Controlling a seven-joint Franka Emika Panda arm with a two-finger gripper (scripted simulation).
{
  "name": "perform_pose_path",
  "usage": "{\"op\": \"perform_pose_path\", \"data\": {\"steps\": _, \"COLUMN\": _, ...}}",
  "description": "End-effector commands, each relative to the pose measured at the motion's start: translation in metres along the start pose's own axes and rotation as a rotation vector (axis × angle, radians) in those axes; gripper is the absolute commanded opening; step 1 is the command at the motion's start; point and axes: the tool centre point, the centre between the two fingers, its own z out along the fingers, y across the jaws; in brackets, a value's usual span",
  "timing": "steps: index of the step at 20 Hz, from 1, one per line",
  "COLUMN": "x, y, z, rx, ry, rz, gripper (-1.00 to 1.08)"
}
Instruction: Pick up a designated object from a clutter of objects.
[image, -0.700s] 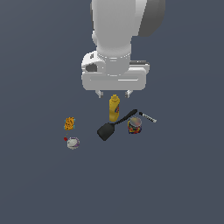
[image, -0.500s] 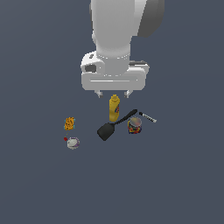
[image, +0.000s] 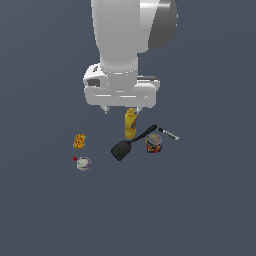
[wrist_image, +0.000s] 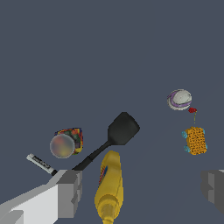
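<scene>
gripper is held open and empty above the yellow bottle. the white-grey lump is seen well apart from it, beside the orange packet.

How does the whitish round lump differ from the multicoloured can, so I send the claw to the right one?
The whitish lump is pale grey-white with purple marks; the multicoloured can is banded in bright colours. The lump sits on the exterior view's left beside the orange packet; the can lies on the right, by the spatula and pen. Both look similar in size.
</scene>
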Motion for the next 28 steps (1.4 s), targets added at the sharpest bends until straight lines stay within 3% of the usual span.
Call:
{"op": "perform_pose_path", "data": {"steps": 1, "x": 0.001, "y": 0.0, "z": 0.0, "rx": 0.0, "ry": 0.0, "rz": -0.001, "gripper": 1.0}}
{"op": "perform_pose_path", "data": {"steps": 14, "x": 0.032, "y": 0.036, "z": 0.044, "rx": 0.011, "ry": 0.007, "rz": -0.03, "gripper": 1.0}}
{"op": "perform_pose_path", "data": {"steps": 28, "x": 0.077, "y": 0.137, "z": 0.162, "rx": 0.01, "ry": 0.026, "rz": -0.095, "gripper": 1.0}}
